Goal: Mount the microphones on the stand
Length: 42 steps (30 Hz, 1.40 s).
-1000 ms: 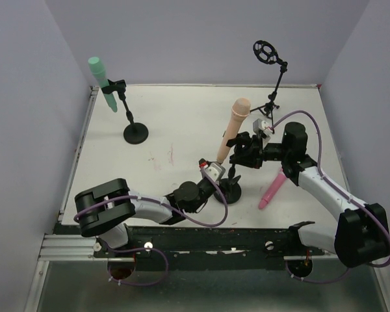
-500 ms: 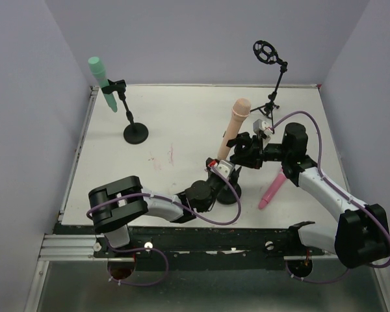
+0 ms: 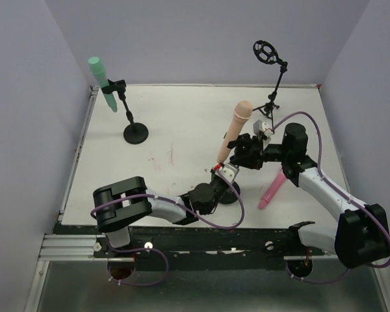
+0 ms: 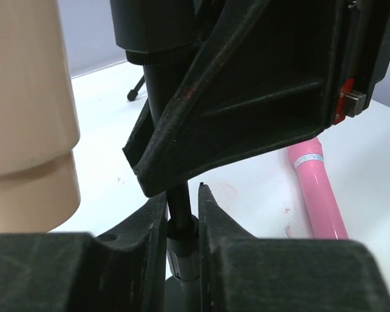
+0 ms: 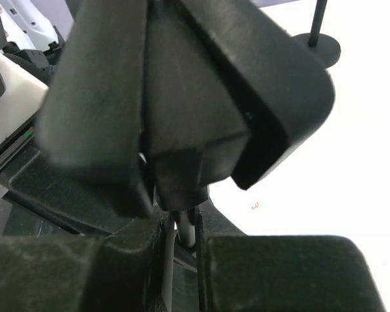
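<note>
The left claw (image 4: 182, 209) is squeezed shut on the thin pole of the middle stand (image 3: 235, 190), low down. The right claw (image 3: 242, 151) pinches the same stand higher up, by its clip. The peach microphone (image 3: 236, 125) sits tilted in that clip. I think both claws should hold steady and push gently, so nothing tips. The pink microphone (image 3: 272, 188) lies on the white table (image 3: 175, 130), just beside the stand. Far back, the green microphone (image 3: 101, 81) sits in the left stand (image 3: 135, 132). A ring-topped stand (image 3: 268, 53) waits by pale purple walls (image 3: 201, 39).
</note>
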{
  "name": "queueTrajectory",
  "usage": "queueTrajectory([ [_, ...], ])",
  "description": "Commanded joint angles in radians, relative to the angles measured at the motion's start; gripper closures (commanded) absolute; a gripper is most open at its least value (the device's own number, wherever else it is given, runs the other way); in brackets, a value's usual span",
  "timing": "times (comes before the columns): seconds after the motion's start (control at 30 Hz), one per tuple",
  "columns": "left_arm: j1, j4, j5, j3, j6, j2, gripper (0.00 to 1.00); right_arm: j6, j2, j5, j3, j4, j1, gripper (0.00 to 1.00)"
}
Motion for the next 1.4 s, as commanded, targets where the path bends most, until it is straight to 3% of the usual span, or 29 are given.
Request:
queueTrajectory([
  [0.0,0.001,0.046,-0.023,-0.018,0.032,0.0,0.86,-0.07,-0.027,-0.102,0.009,-0.051,-0.009,0.77],
  [0.1,0.001,0.047,-0.025,-0.03,0.047,-0.02,1.0,-0.128,-0.03,-0.131,0.021,-0.117,-0.011,0.69],
  [0.23,0.008,0.069,-0.008,-0.064,0.066,-0.057,1.0,-0.168,-0.031,-0.16,0.027,-0.162,-0.011,0.5],
  [0.33,0.022,0.104,0.005,-0.105,0.074,-0.09,1.0,-0.214,-0.039,-0.169,0.043,-0.22,-0.012,0.26],
  [0.43,0.045,0.139,0.015,-0.159,0.097,-0.132,1.0,-0.24,-0.047,-0.175,0.058,-0.258,-0.028,0.17],
  [0.57,0.122,0.17,0.052,-0.242,0.097,-0.199,1.0,-0.245,-0.056,-0.174,0.066,-0.272,-0.054,0.14],
  [0.8,0.387,0.149,0.147,-0.28,0.129,-0.262,1.0,-0.251,-0.059,-0.159,0.063,-0.272,-0.06,0.14],
  [1.07,0.689,0.088,0.311,-0.144,0.101,-0.173,1.0,-0.257,-0.058,-0.154,0.054,-0.272,-0.064,0.13],
  [1.37,0.867,-0.041,0.488,0.04,0.02,-0.087,1.0,-0.259,-0.044,-0.155,0.05,-0.272,-0.077,0.13],
])
